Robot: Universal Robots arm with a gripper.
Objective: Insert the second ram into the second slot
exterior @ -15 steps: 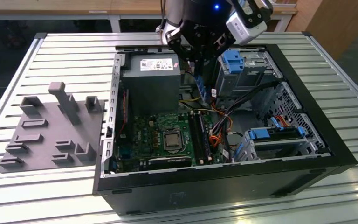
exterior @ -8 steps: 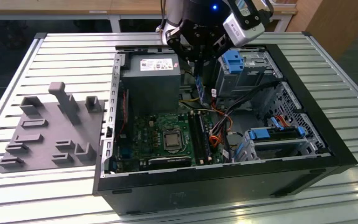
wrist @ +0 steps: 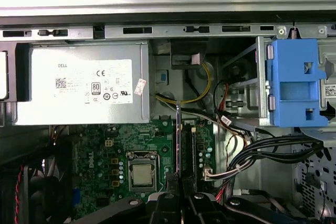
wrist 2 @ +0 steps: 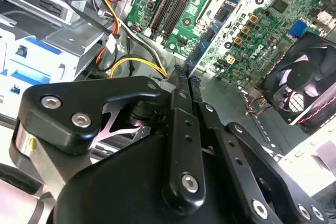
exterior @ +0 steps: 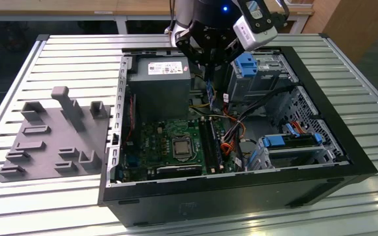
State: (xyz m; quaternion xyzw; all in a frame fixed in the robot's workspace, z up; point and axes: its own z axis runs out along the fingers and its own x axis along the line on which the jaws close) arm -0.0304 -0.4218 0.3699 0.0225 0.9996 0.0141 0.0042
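Exterior view, starting from its left: a grey moulded fixture plate point(exterior: 51, 142) lies on the slatted metal table point(exterior: 77, 54), just beside the open black computer case point(exterior: 208, 201). Inside the case, the grey power supply point(exterior: 159, 81) sits at the far end, and the green motherboard point(exterior: 169, 142) lies nearer the camera, with long dark memory slots point(exterior: 210, 145) along its edge on the exterior view's right. The gripper point(exterior: 210, 63) hangs over the gap between the power supply and the drive cage point(exterior: 267, 73). Its jaws are clamped together on the second ram point(wrist: 178, 135). In the first wrist view the ram shows edge-on as a thin strip lined up over the slots, not yet seated. Further right, the silver drive cage carries light-blue latches point(exterior: 247, 64), and a lower bay point(exterior: 287, 147) with blue trim stands near the case wall
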